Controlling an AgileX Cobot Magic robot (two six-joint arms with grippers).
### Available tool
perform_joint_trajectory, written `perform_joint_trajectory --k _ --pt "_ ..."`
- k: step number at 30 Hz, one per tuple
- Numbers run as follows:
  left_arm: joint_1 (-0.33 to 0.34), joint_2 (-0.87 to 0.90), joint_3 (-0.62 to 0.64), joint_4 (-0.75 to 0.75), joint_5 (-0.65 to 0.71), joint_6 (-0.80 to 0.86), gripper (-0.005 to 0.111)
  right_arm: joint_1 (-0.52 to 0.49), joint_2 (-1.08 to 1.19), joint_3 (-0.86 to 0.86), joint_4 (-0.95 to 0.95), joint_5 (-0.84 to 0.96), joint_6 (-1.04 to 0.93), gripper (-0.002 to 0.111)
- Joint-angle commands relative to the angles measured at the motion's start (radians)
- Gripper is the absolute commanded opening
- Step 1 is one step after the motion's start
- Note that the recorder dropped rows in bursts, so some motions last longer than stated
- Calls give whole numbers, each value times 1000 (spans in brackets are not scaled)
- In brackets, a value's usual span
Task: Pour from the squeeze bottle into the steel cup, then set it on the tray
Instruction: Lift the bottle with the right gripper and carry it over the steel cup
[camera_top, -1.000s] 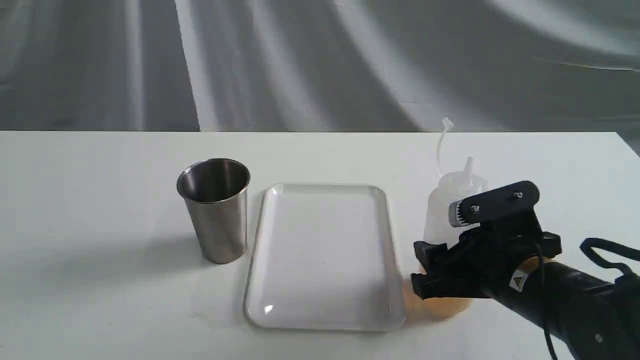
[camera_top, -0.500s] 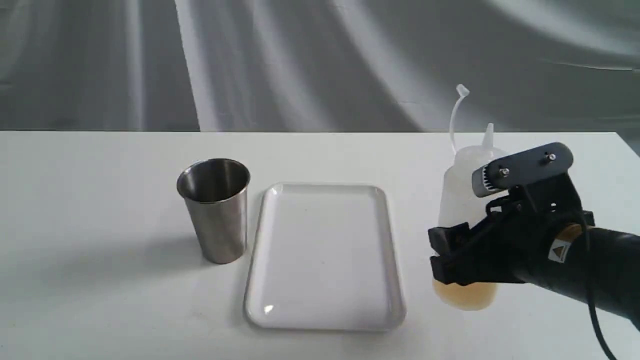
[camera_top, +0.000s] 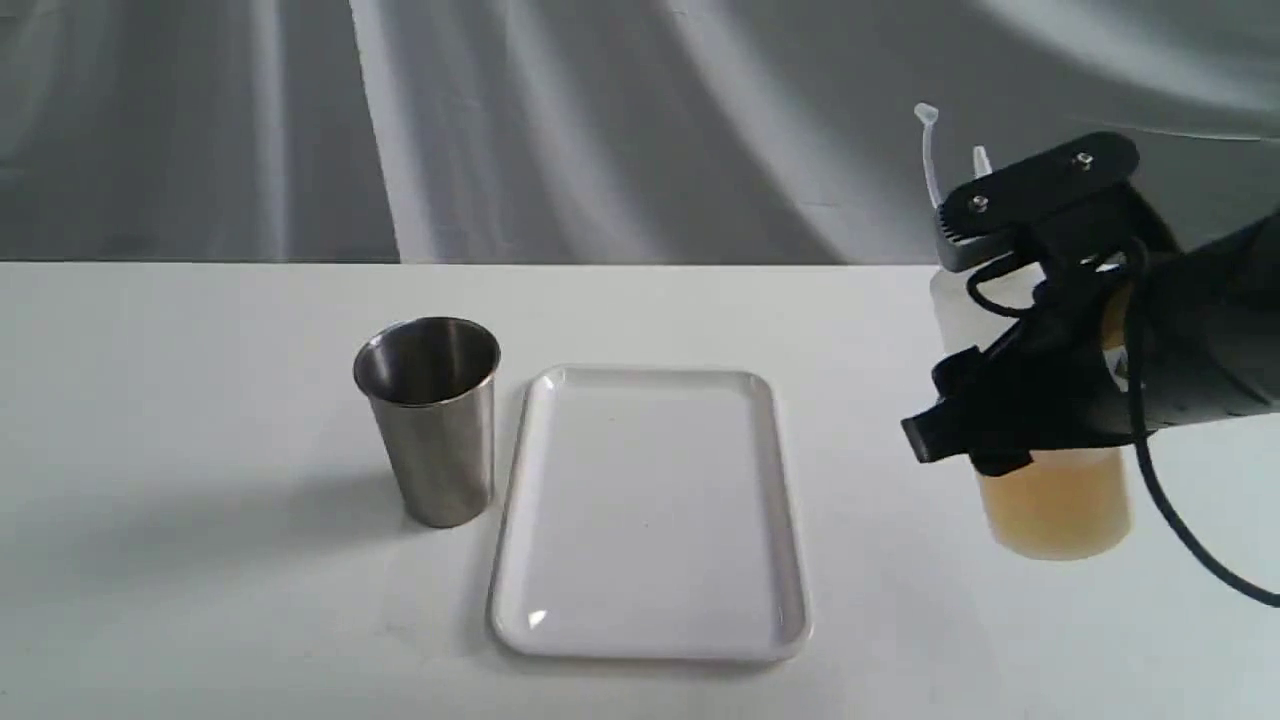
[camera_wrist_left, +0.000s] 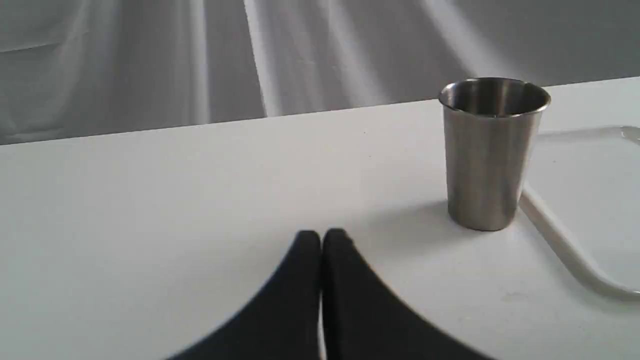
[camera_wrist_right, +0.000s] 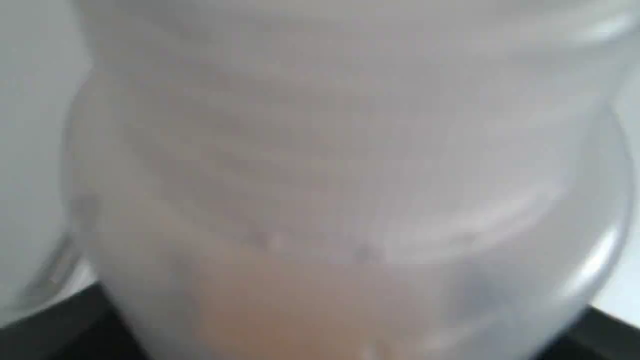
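My right gripper (camera_top: 985, 430) is shut on the squeeze bottle (camera_top: 1055, 505), held upright in the air at the right, well off the table. Amber liquid fills its lower part and its nozzle and cap strap point up. In the right wrist view the bottle (camera_wrist_right: 340, 200) fills the picture, blurred. The steel cup (camera_top: 430, 420) stands upright left of the white tray (camera_top: 650, 510), which lies flat with nothing on it. My left gripper (camera_wrist_left: 321, 240) is held well above the table, shut on nothing, with the cup (camera_wrist_left: 492, 152) and the tray's rim (camera_wrist_left: 565, 240) beyond it.
The white table (camera_top: 200, 400) runs to a far edge against a grey draped backdrop (camera_top: 600, 130). A black cable (camera_top: 1180, 530) hangs from the right arm beside the bottle.
The right gripper has lifted the bottle off the table, up and somewhat to the right. The cup, the tray and the left gripper have stayed put.
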Motion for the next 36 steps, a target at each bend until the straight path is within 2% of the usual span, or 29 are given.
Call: perform_joint_trajectory --k 1,6,14,20,25,36 --pt "-6 -3 4 -1 -7 -2 0 42 -11 -14 -150 -2 79 16" --pt "-6 -3 4 -1 -7 -2 0 105 14 -21 -408 23 301 16" --pt "-6 -3 4 -1 -7 -4 0 229 166 -202 -531 258 316 16" --pt "-6 -3 4 -1 -7 -4 0 311 304 -368 -633 363 305 16" --pt "-6 -3 4 -1 -7 -1 0 366 442 -529 -654 466 183 16" --pt "-6 -3 4 -1 -7 -5 0 429 640 -748 -695 563 58 16"
